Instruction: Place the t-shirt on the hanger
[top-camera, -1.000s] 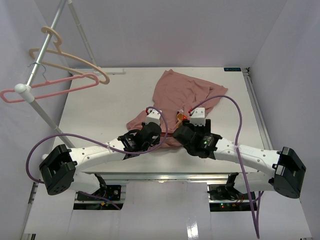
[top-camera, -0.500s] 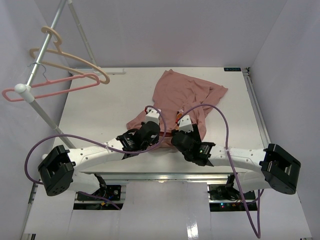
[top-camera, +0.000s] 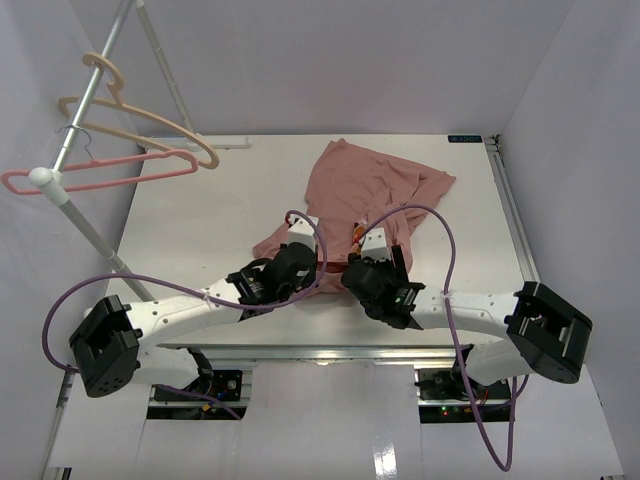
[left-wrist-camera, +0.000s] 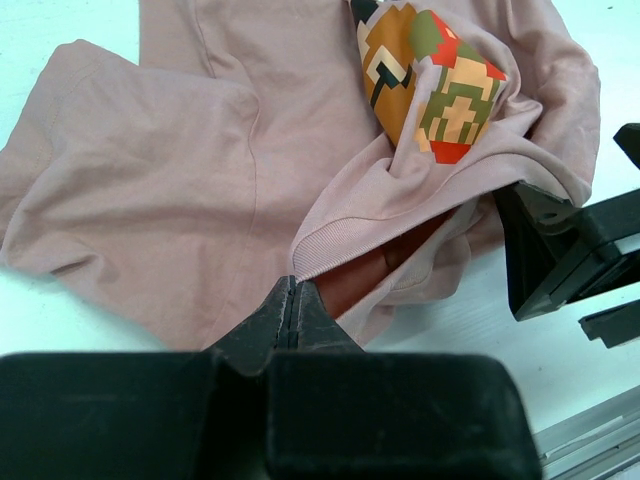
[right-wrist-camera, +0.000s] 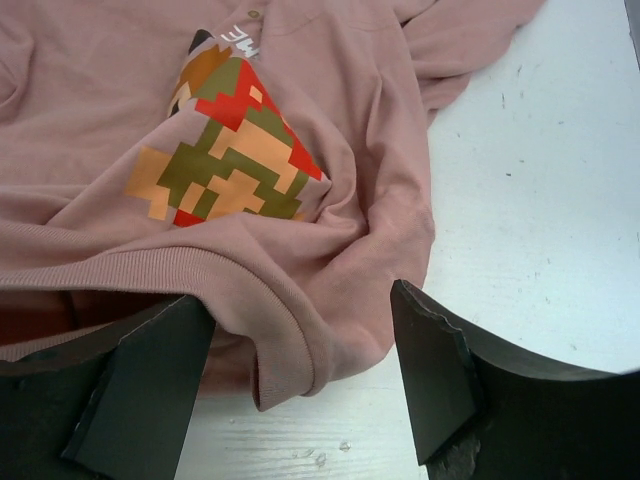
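The dusty-pink t-shirt (top-camera: 368, 185) lies crumpled on the white table, its pixel print in orange, green and red showing in the left wrist view (left-wrist-camera: 425, 75). My left gripper (top-camera: 312, 256) is shut on the ribbed collar edge (left-wrist-camera: 330, 245) at the shirt's near side. My right gripper (top-camera: 364, 256) is open right beside it, its fingers (right-wrist-camera: 150, 385) straddling the folded collar (right-wrist-camera: 290, 320) just above the table. The thin pink hanger (top-camera: 120, 172) hangs on the rack at the far left, apart from both arms.
A thicker beige hanger (top-camera: 150, 122) hangs above the pink one on the slanted metal rack pole (top-camera: 85, 225). The table's right edge rail (top-camera: 510, 220) runs along the right. Purple cables loop over both arms. White walls close in the sides.
My right arm has swung left and nearer, bringing its open gripper to the collar next to the left gripper. The left gripper has stayed shut on the collar, shifting slightly.
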